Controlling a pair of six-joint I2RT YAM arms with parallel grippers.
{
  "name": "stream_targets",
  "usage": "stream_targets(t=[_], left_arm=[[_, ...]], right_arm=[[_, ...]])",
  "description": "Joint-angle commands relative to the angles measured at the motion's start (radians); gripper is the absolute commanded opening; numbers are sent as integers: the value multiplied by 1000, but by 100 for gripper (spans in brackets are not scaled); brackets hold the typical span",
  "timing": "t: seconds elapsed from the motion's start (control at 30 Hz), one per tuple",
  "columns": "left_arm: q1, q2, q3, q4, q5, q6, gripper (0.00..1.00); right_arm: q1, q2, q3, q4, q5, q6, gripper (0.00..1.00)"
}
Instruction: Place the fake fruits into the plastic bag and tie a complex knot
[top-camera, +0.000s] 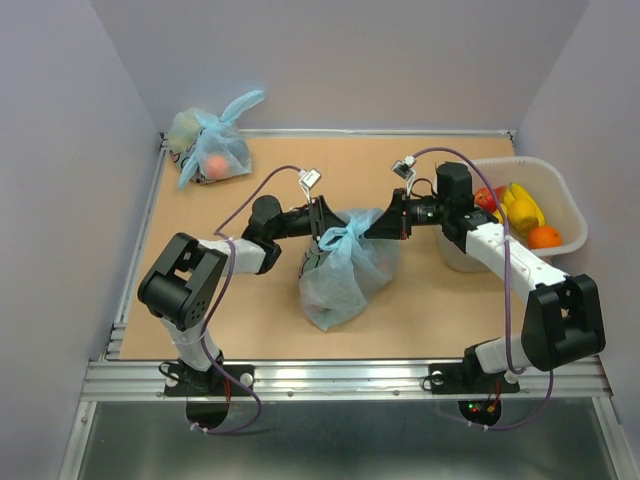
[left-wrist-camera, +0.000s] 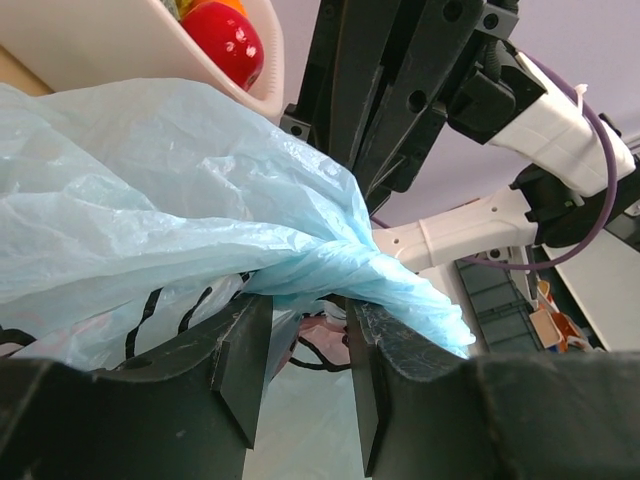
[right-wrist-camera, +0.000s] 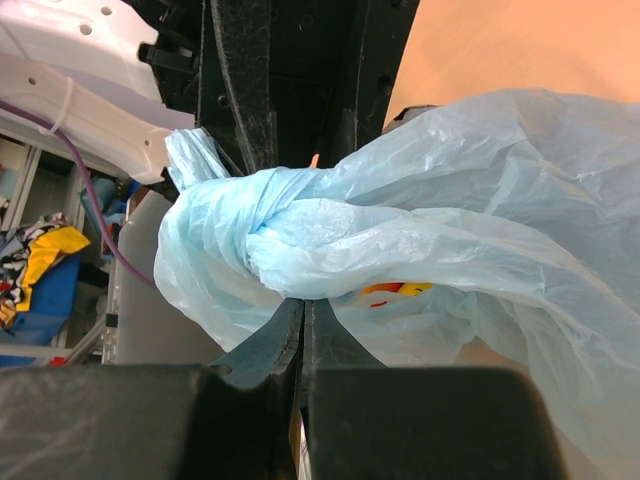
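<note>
Left gripper (left-wrist-camera: 305, 345) is held open under the plastic bag (top-camera: 345, 275) and its twisted knot (right-wrist-camera: 250, 230); right gripper (right-wrist-camera: 303, 320) is shut just beside the knot, above the counter (top-camera: 250, 330).

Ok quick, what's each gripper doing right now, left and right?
Left gripper: open, fingers apart, not clamping the plastic bag.
Right gripper: shut, pinching the plastic bag beside the knot.

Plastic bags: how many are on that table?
2. The larger light-blue plastic bag sits in the middle of the table; a smaller tied bag lies at its far left corner. No others show.
</note>
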Motion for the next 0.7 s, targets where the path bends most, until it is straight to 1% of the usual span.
stream_targets(t=[0.0,0.07,0.13,0.23,0.37,0.47,0.6,0.67], left_arm=[[-3,-40,8,-38,20,61,47],[-3,-40,6,-38,18,65,47],[-1,-39,12,-49,18,67,45],[-1,-29,20,-48,21,64,45],[0,-22,29,-43,24,53,48],[7,-17,18,18,20,7,51],[10,-11,14,118,10,-47,52],[10,-8,15,153,3,-68,46]], right_arm=[[-5,-33,1,47,-29,-14,0],[-3,-34,1,47,-30,-16,0],[-5,-36,-2,45,-33,-17,0],[-6,-39,-3,44,-32,-19,0],[-5,-40,-5,40,-35,-20,0],[-6,-42,-9,39,-38,-20,0],[-5,-42,-12,36,-41,-20,0],[-6,-36,-12,36,-44,-22,1]])
